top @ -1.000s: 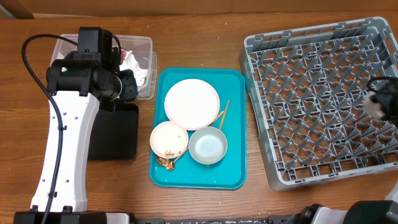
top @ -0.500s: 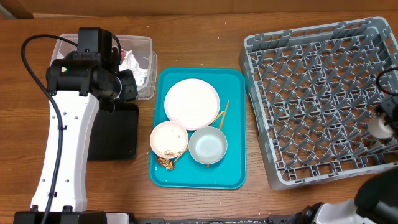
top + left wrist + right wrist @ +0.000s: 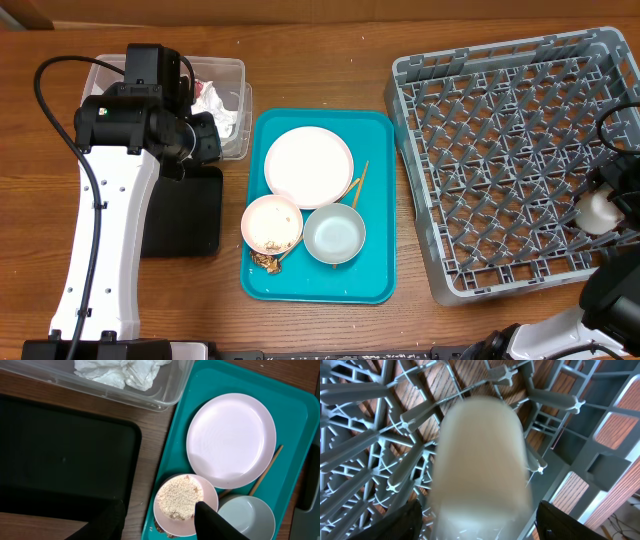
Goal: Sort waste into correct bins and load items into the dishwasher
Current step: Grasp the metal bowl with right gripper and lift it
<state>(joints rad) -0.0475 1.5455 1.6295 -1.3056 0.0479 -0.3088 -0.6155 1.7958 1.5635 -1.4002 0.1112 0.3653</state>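
- The clear tub [image 3: 232,68] stands at the far left of the table [image 3: 320,60], with a crumpled white napkin [image 3: 120,372] inside it.
- The black tray [image 3: 190,215] lies just near of the tub.
- The left tool [image 3: 160,521] hangs over the gap between the black tray and the teal tray [image 3: 380,200], its fingers partly open, with the pink bowl [image 3: 271,223] below them.
- On the teal tray the plate [image 3: 308,167] sits at the far end. The pink bowl, holding rice [image 3: 181,500], sits near and left, and the grey-blue bowl [image 3: 334,234] is just right of it.
- Brown scraps [image 3: 265,262] lie on the teal tray at the near edge of the pink bowl.
- Chopsticks [image 3: 358,183] lie slanted on the teal tray, right of the plate.
- The grey rack [image 3: 500,150] fills the right side of the table.
- The right tool [image 3: 610,205] lets go of a white cup [image 3: 594,212] at the rack's right edge, low among the pegs. The cup is blurred in the right wrist view.
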